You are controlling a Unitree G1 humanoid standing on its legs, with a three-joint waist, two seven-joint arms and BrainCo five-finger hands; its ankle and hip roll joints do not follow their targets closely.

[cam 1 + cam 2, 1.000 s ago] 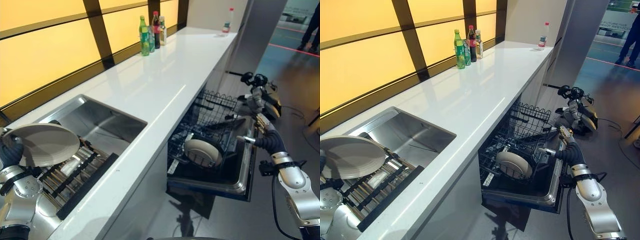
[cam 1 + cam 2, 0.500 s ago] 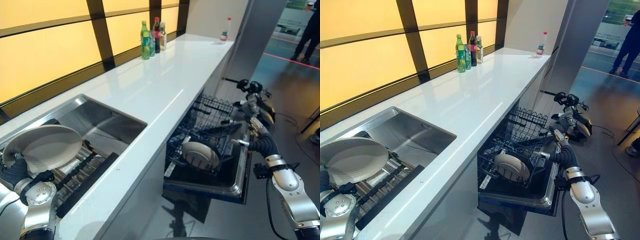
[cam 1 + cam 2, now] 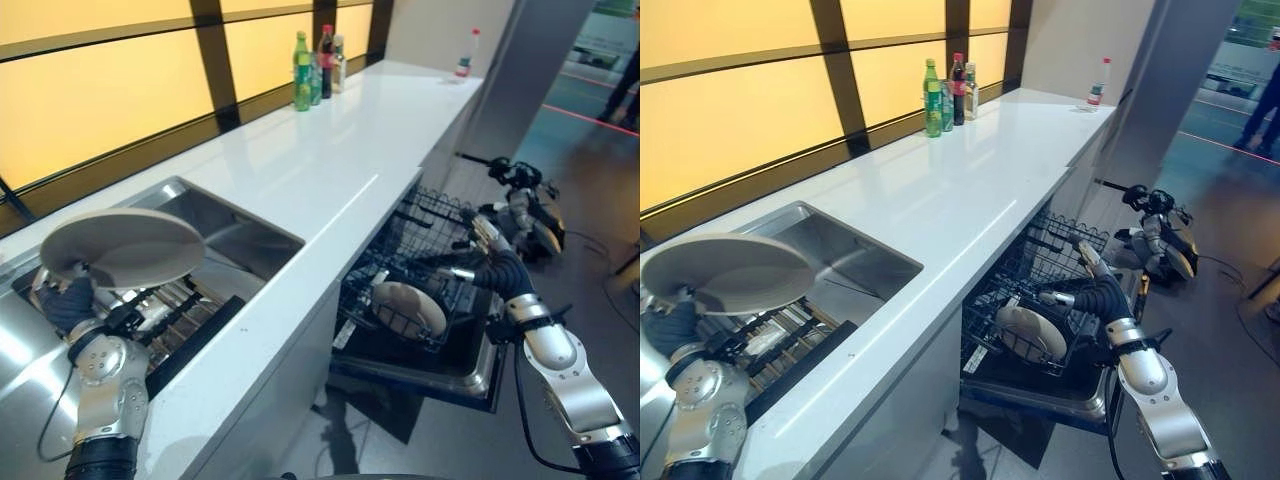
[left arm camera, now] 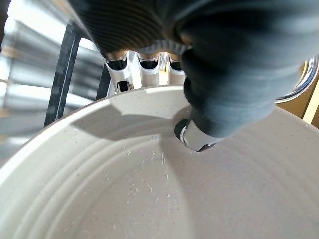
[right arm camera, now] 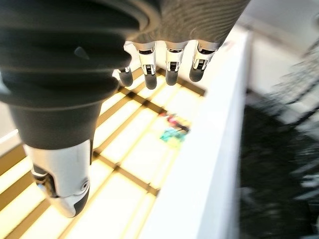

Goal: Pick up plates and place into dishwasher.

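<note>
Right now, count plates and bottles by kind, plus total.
Plates: 2, one in the left hand over the sink, one in the dishwasher rack.
Bottles: 4, a cluster of 3 by the window, 1 at the counter's far end.
Total: 6.

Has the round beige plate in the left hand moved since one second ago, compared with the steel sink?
Yes. The round beige plate in the left hand has shifted toward the steel sink's basin; earlier it sat at the rack's near end.
</note>
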